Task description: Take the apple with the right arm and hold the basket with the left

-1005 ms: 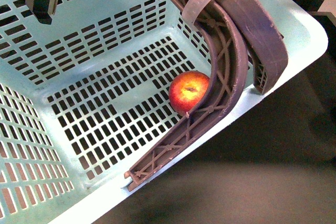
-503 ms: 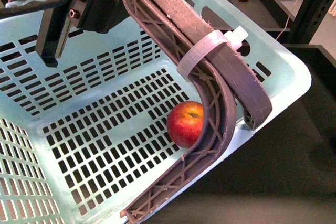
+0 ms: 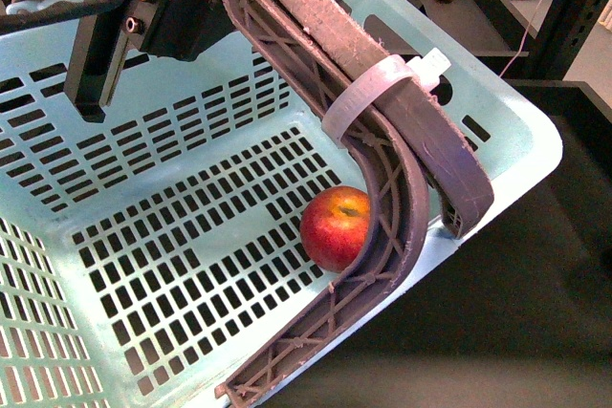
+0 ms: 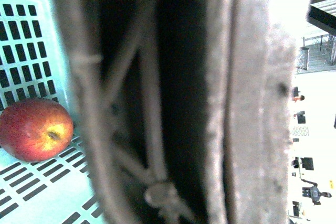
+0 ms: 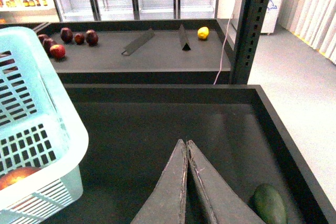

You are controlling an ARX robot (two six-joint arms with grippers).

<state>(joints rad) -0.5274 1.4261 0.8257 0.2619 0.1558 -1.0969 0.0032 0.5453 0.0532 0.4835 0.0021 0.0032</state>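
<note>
**A:** Far left first. What's obscured?

**B:** The black left hand [image 3: 92,78] is cut off by the top of the frame. One dark finger hangs in front of the wall of the pale mint-blue slotted plastic basket [image 3: 191,126]. Its own camera is filled by a blurred handle, with no fingers in sight. Spread or clamped, I cannot tell.

**A:** Centre?

**B:** Round red apple [image 3: 333,228] with a yellow-orange patch, lying on the basket floor in the right-hand corner. It touches the curved brown-mauve handles [image 3: 402,188], which cover its right edge. A white band [image 3: 368,102] wraps both handles.

**A:** Right side?

**B:** The right hand [image 5: 185,182] has its fingers pressed together with nothing between them, over a dark surface [image 5: 157,124] outside the basket. From there only the top of the apple is glimpsed over the near rim. A green fruit [image 5: 270,205] is clipped by the frame edge. A small yellow lemon [image 5: 202,33] sits far back.
</note>
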